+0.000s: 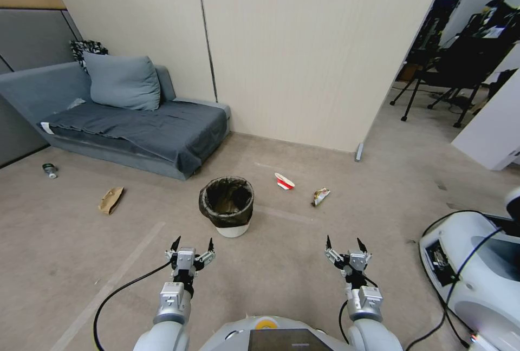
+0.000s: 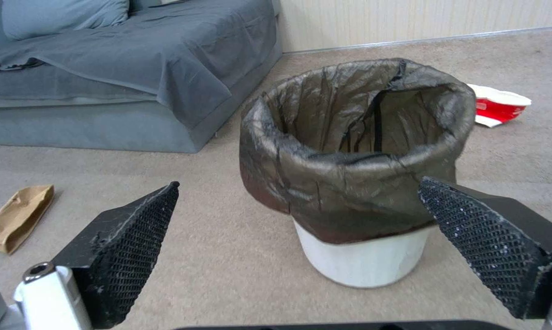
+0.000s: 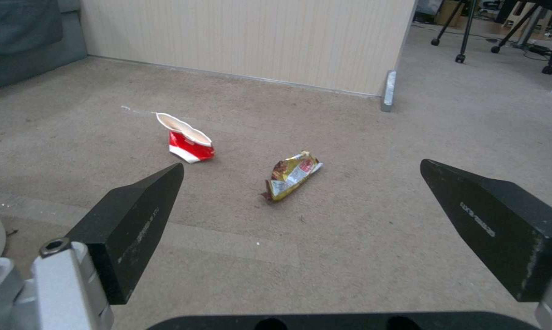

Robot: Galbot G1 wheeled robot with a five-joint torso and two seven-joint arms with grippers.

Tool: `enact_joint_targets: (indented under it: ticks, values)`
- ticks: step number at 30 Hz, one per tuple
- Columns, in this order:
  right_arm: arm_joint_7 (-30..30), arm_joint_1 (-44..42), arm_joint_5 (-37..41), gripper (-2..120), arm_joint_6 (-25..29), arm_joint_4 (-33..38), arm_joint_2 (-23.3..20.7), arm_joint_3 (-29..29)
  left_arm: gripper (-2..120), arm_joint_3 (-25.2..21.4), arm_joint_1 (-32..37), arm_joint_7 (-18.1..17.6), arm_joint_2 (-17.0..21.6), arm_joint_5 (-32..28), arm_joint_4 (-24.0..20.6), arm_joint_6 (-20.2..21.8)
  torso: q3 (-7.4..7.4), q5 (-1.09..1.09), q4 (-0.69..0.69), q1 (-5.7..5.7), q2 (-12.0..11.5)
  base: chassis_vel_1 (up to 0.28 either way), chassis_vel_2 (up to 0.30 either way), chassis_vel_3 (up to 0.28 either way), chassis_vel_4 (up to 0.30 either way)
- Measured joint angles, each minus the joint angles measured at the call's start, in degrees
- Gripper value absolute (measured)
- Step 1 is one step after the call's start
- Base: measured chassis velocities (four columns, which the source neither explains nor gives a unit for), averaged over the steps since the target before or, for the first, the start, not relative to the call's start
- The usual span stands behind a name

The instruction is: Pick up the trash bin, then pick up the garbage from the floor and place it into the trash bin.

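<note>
Head view: bin [image 1: 227, 206] sits upright on the carpet, just ahead of the robot and a bit to its left, close to the corner of the couch [image 1: 135, 123]. Nothing has been picked up yet, so this looks like the very start.

Bin feel: thin white plastic with a black bag [image 2: 356, 151] folded over the rim. My guess is it's light, nearly empty, and stiff enough not to cave in under a squeeze.

Bin grab spot: I'd go for the rim, one finger inside and one outside. The bag is loose and crinkly, so it could slip over the plastic. The bare white wall lower down [image 2: 365, 259] looks too wide and smooth to pinch.

Litter: crushed red and white cup [image 1: 284, 181] and shiny wrapper [image 1: 320, 196] lie to the bin's right, apart from each other. Brown paper bag [image 1: 111, 199] is on its left, and a small dark bottle-ish thing [image 1: 50, 170] is further left by the couch.

Litter feel: all looks feather-light and squashy, and the wrapper is probably slick. Pinch the raised folds.

Left claw [image 1: 193, 246]: spread wide, holding nothing, aimed at the bin but short of it, touching nothing.

Right claw [image 1: 346, 246]: also wide and empty, hanging over bare carpet and pointing toward the cup and wrapper, well apart from both.
</note>
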Motion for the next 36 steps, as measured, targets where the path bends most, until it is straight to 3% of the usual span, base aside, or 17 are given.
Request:
enact_joint_targets:
  ticks: [36]
  values:
    - [0.16, 0.09, 0.08, 100, 0.39, -0.19, 0.00, 0.12, 100, -0.17, 0.15, 0.04, -0.15, 0.18, -0.14, 0.02, 0.00, 0.00, -0.01, 0.00, 0.00, -0.098, 0.097, 0.099, -0.098]
